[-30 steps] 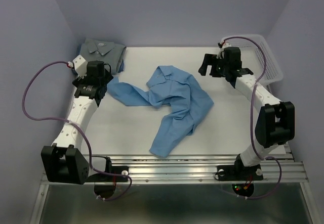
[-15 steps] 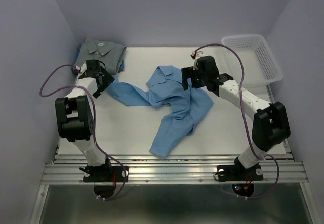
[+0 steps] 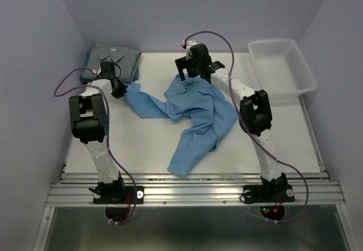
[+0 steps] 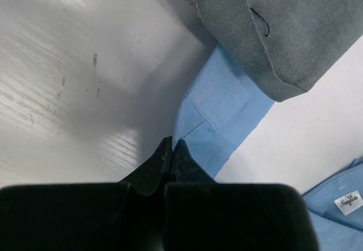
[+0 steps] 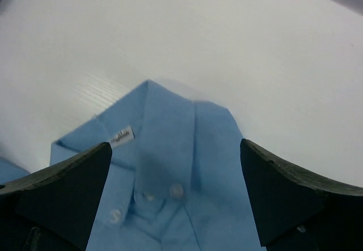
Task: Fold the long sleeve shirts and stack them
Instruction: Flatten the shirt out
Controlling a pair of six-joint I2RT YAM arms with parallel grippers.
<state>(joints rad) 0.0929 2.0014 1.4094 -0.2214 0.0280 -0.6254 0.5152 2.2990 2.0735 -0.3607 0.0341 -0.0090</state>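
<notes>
Crumpled at mid-table (image 3: 272,137), the light blue shirt (image 3: 198,109) lies unfolded; the folded grey shirt (image 3: 116,55) sits at the far left corner; the right fingers (image 5: 62,194) hang released astride the collar (image 5: 170,143); the left fingers (image 4: 153,169) are clenched at the sleeve cuff (image 4: 218,112), cloth between them unconfirmed. The step likely calls for firm pinches on both, then an even pull apart.
</notes>
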